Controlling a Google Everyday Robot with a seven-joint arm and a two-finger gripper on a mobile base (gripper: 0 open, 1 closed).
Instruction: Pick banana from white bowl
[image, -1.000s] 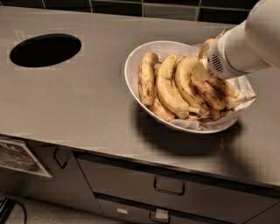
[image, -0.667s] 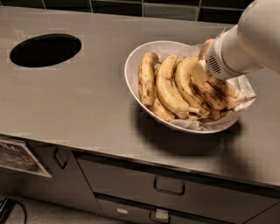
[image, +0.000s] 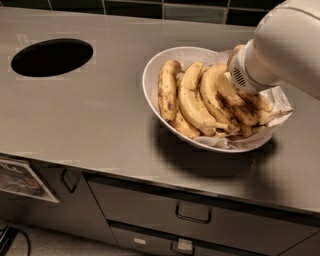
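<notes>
Steel counter (image: 100, 115); claw (image: 230, 77) over white bowl (image: 151, 82)

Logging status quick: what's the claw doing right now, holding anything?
Claw: down among the brown bananas at the right of the white bowl; open or closed cannot be told.

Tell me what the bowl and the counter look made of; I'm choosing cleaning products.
The white bowl looks glazed ceramic or glossy plastic: smooth, soft highlights. The counter looks brushed stainless steel: grey, dull sheen, blurred reflections. The gripper sits among the bananas at the bowl's right side.
</notes>
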